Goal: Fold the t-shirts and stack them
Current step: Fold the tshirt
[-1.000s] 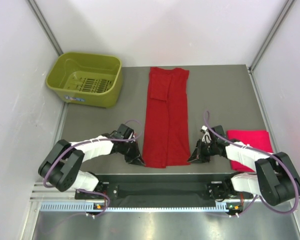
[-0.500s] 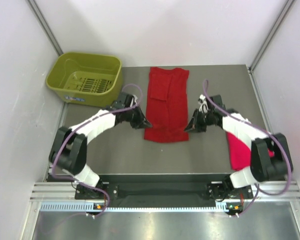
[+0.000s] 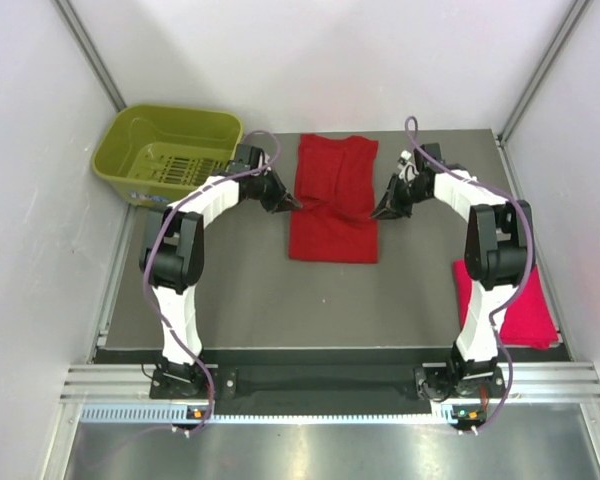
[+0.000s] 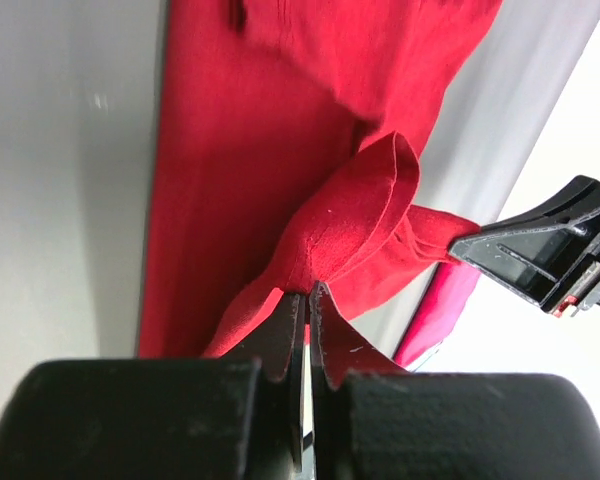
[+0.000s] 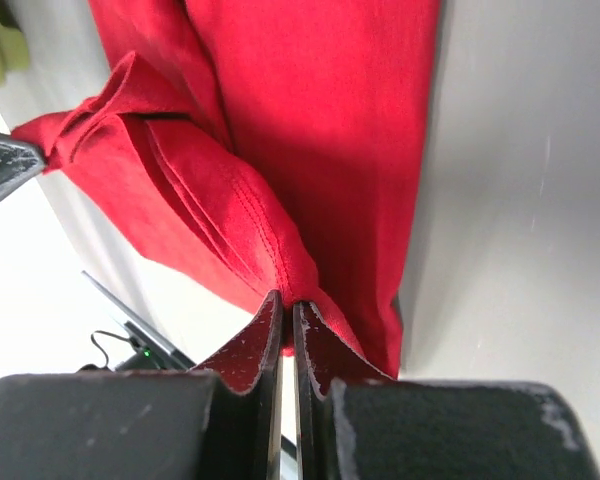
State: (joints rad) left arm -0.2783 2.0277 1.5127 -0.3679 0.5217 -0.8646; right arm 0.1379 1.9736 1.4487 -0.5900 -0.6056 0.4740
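Note:
A deep red t-shirt [image 3: 334, 200] lies lengthways on the grey table [image 3: 230, 290], its near hem lifted and carried over toward the far end. My left gripper [image 3: 292, 204] is shut on the hem's left corner [image 4: 325, 255]. My right gripper [image 3: 378, 214] is shut on the hem's right corner [image 5: 270, 265]. Both hold the cloth above the shirt's middle, with the fold sagging between them. A brighter pinkish red t-shirt [image 3: 515, 305], folded, lies at the near right of the table, partly under my right arm.
An olive-green plastic basket [image 3: 170, 157] stands at the far left corner, close to my left arm's elbow. White walls close in the table on both sides and at the back. The arms' base rail [image 3: 320, 385] runs along the near edge.
Both grippers have carried the deep red shirt's near hem away from the near edge toward the far end, folding the shirt over itself. Both arms now reach far out.

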